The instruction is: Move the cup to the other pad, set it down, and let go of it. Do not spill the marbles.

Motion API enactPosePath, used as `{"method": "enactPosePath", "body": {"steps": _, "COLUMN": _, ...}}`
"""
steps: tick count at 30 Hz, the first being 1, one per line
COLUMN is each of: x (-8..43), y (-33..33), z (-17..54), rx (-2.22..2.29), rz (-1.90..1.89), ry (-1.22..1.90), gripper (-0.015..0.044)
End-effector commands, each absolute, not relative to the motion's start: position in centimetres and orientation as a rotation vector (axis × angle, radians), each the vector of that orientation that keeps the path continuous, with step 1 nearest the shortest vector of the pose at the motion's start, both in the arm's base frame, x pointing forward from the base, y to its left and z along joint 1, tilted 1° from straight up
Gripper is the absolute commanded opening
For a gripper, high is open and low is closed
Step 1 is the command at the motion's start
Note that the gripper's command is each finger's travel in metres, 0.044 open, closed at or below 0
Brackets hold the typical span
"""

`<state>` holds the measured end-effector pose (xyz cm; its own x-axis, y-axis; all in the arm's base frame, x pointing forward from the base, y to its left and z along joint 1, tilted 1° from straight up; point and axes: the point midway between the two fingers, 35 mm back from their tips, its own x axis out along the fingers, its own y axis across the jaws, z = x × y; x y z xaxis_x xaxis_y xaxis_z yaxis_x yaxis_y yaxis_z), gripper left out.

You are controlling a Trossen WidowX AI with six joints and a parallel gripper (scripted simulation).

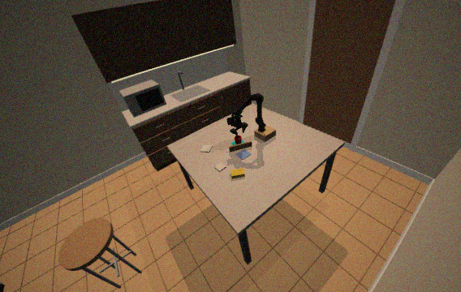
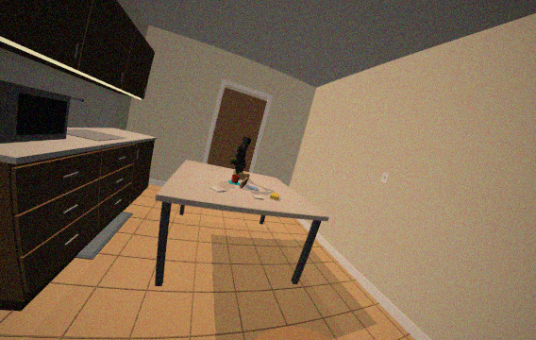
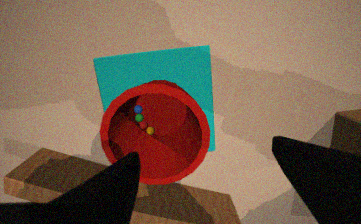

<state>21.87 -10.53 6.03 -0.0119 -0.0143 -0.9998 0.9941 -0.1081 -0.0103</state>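
The red cup (image 1: 238, 139) (image 2: 235, 178) (image 3: 161, 135) stands on the teal pad (image 1: 234, 143) (image 2: 231, 182) (image 3: 156, 67). In the wrist view several small marbles, blue (image 3: 138, 109), green (image 3: 139, 118), red (image 3: 143, 125) and yellow (image 3: 150, 130), lie inside it. My gripper (image 1: 239, 133) (image 3: 206, 151) is open and empty above the cup. In the wrist view one finger overlaps the cup's near rim and the other is off to the right; I cannot tell whether the first touches it. The blue pad (image 1: 243, 154) (image 2: 252, 188) is bare.
A low wooden barrier (image 1: 240, 147) (image 3: 196, 200) stands between the two pads, close beside the cup. A yellow block (image 1: 237, 173) (image 2: 275, 195) and two pale flat squares, one (image 1: 206, 148) farther left and one (image 1: 220, 167) nearer the block, lie on the table. The arm's wooden base (image 1: 264, 133) is behind.
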Motion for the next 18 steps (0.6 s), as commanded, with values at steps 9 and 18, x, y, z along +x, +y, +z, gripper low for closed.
{"method": "enactPosePath", "body": {"steps": 9, "x": 22.1, "y": -10.5, "z": 10.1, "rx": 1.272, "rz": -1.302, "ry": 1.140, "gripper": 0.0440}}
{"method": "enactPosePath", "body": {"steps": 18, "x": 22.1, "y": -10.3, "z": 12.3, "rx": 1.272, "rz": -1.302, "ry": 1.136, "gripper": 0.0440}}
